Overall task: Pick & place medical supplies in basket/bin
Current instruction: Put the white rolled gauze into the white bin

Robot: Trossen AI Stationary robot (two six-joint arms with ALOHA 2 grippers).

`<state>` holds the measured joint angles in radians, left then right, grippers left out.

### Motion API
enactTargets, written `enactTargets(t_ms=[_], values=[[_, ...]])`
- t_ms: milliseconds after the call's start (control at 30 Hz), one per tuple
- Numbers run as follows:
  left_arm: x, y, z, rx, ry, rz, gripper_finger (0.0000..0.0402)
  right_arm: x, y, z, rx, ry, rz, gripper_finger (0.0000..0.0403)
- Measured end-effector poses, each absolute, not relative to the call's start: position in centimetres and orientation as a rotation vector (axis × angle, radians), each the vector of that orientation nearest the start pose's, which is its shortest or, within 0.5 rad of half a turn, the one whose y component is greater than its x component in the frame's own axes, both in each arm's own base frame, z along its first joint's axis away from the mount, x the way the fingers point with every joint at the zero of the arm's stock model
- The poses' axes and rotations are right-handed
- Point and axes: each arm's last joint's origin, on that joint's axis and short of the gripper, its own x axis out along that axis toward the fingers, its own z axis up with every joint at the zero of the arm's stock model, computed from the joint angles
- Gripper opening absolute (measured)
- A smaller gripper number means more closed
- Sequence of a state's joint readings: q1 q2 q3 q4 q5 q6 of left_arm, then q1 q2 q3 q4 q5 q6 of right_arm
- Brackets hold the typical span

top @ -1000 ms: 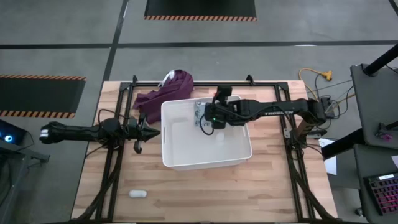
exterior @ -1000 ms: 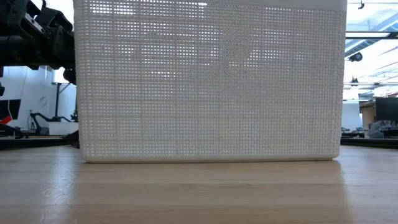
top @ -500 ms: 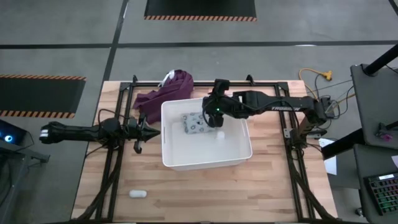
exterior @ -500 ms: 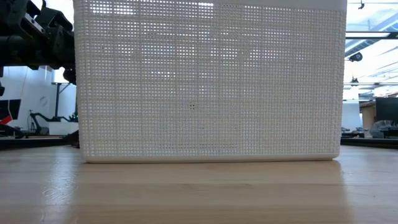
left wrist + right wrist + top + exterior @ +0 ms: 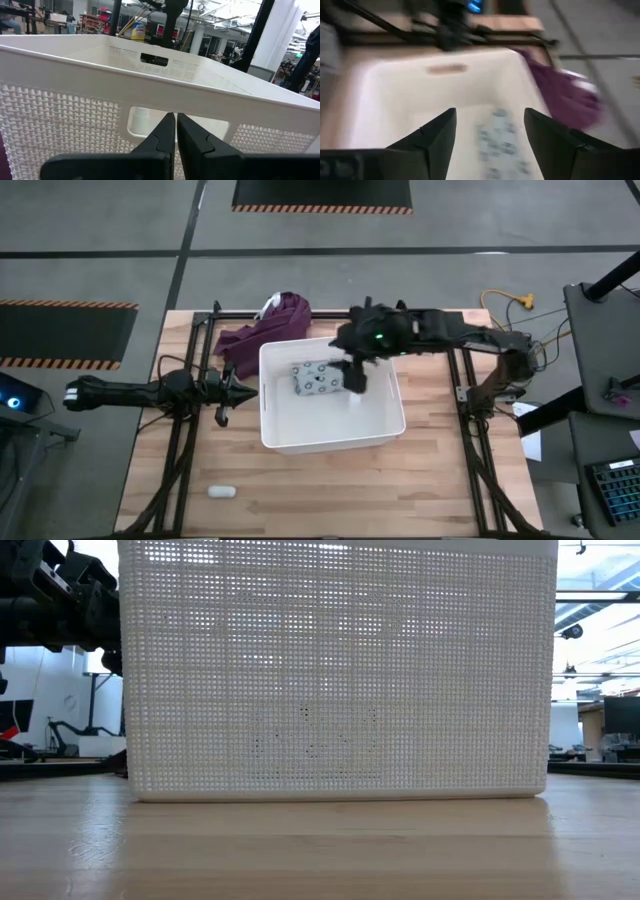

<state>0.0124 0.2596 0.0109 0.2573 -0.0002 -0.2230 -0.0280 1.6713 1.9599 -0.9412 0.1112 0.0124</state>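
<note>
1. Overhead, white basket (image 5: pixel 332 428) at table centre; grey-green packet with dark dots (image 5: pixel 318 378) flat on its floor, toward the far wall and the left-arm side.
2. Right gripper (image 5: pixel 355 375) above the basket interior, just beside the packet; fingers (image 5: pixel 427 141) spread wide in the right wrist view, nothing between them.
3. Hard to read in that wrist view: everything smeared, packet (image 5: pixel 501 140) only a pale dotted patch between the fingers, purple cloth (image 5: pixel 560 95) a blur beyond the basket wall.
4. Tiny white bottle (image 5: pixel 354 394) barely made out on the basket floor beside the right gripper, partly covered by it.
5. Left gripper (image 5: pixel 238 390) outside the basket, tips close to its wall on the left-arm side; fingers (image 5: pixel 160 142) pressed together in the left wrist view, empty, pointing at the handle slot.
6. Level with the table, only the perforated basket wall (image 5: pixel 340 670) fills the low view; contents reduced to faint dark specks (image 5: pixel 310 735) through the mesh, left gripper plain beside it at the left edge.
7. White oblong piece (image 5: pixel 221 491) alone on the wooden table (image 5: pixel 450 480), near the front corner on the left-arm side, well apart from the basket.
8. Purple cloth (image 5: pixel 262 330) bunched behind the basket's far corner, partly cut off by the rim.
9. Orange tube: cannot be found in any view.
</note>
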Motion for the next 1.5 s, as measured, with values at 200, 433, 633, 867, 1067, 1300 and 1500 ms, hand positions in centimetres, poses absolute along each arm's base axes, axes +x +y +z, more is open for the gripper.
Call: enactTargets(t_ms=[200,433,633,867,1067,1300,1500], values=[[11.4,0.1,17.0,-0.223,-0.01,0.011,0.0,29.5,-0.1,44.6,0.051,0.527,-0.073,0.0219],[11.4,0.1,17.0,-0.223,-0.01,0.011,0.0,22.0,1.0,42.9,0.139,0.282,-0.028,0.0201],[11.4,0.1,17.0,-0.223,-0.01,0.011,0.0,16.3,1.6,39.7,0.176,-0.011,0.059,0.0176],[11.4,0.2,17.0,-0.223,-0.011,0.02,0.0,12.7,1.2,32.0,0.3,-0.093,0.067,0.0149],[11.4,0.3,17.0,-0.223,-0.015,0.056,0.0,11.2,1.1,27.2,0.361,-0.369,0.116,0.013],[11.4,0.3,17.1,-0.286,-0.022,0.076,0.0004,10.9,1.0,23.4,0.367,-0.398,0.124,0.0116],[11.3,0.3,17.7,-0.378,-0.091,0.066,0.0081,10.9,0.9,22.2,0.398,-0.375,0.089,0.0102]])
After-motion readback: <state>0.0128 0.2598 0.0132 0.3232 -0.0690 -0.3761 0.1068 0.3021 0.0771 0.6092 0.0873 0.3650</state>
